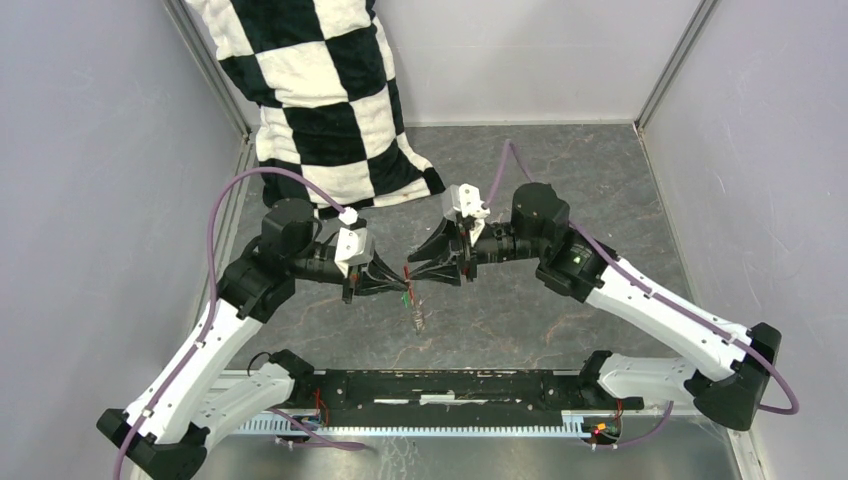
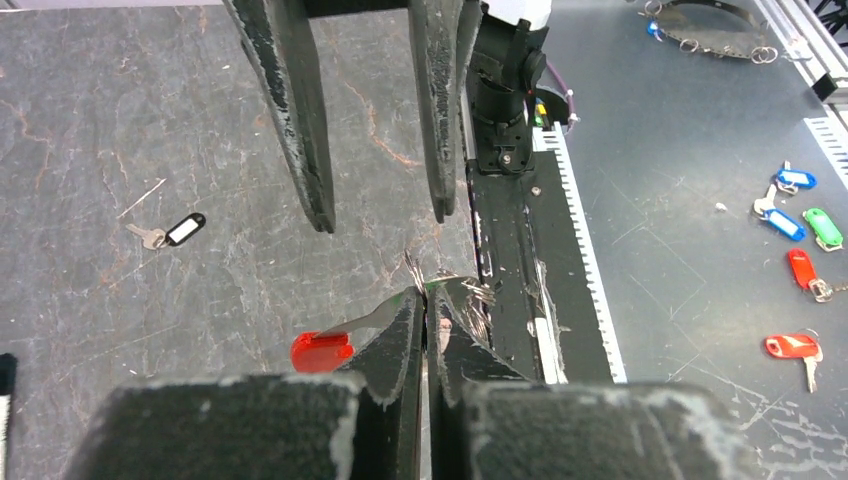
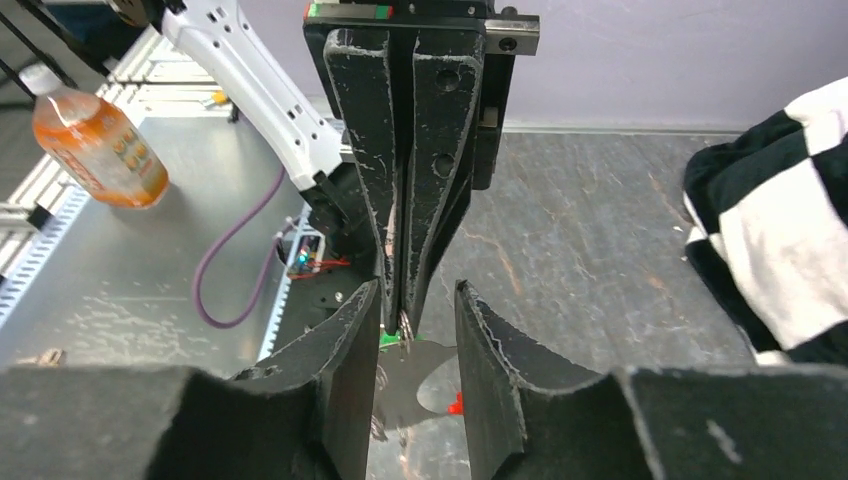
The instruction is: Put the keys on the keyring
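The left pincer (image 2: pixel 428 305) clenches the keyring (image 2: pixel 322 352); the right pincer (image 3: pixel 418 295) gapes, released. Best hold the ring steady and pinch the green key (image 1: pixel 405 297) close, sliding slowly.

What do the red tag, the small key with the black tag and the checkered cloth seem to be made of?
Red tag: probably plastic, glossy; even bright colour with a soft shine.
Small key: likely metal, dull silver; its black tag looks plastic, around a white label.
Checkered cloth: soft fabric, matt and fluffy, draped in folds.
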You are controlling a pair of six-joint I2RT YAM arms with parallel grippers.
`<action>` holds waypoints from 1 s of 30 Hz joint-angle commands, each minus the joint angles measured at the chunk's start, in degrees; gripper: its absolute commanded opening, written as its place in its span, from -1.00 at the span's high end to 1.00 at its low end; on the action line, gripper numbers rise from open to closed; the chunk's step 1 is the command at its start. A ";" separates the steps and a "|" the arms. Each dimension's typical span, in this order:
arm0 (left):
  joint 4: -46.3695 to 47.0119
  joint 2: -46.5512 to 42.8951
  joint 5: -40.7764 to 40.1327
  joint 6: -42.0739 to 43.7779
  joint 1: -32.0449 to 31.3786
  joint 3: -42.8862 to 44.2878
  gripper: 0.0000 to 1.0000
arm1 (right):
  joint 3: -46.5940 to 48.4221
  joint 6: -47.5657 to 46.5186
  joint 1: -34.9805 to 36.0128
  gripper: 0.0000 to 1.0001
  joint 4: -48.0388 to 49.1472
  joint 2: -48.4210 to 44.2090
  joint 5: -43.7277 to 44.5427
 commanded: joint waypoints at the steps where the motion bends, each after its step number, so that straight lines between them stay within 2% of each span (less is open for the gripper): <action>1: -9.37 1.82 0.04 10.04 -0.02 6.40 0.96 | 9.76 -12.79 0.13 0.21 -21.86 3.57 0.01; 8: -17.53 5.49 -0.51 16.57 -0.02 9.84 0.96 | 19.28 -17.89 0.50 0.29 -33.31 9.75 0.42; 12: -20.37 6.56 -0.71 19.12 -0.03 10.76 0.96 | 21.26 -18.58 1.10 0.31 -34.50 11.30 0.24; 27: -20.35 6.14 -0.38 20.08 -0.03 10.94 0.96 | 24.60 -20.03 3.82 0.34 -36.61 15.91 1.30; 30: -20.29 5.84 -0.28 20.35 -0.02 10.73 0.96 | 24.60 -19.62 4.00 0.42 -35.70 16.23 1.22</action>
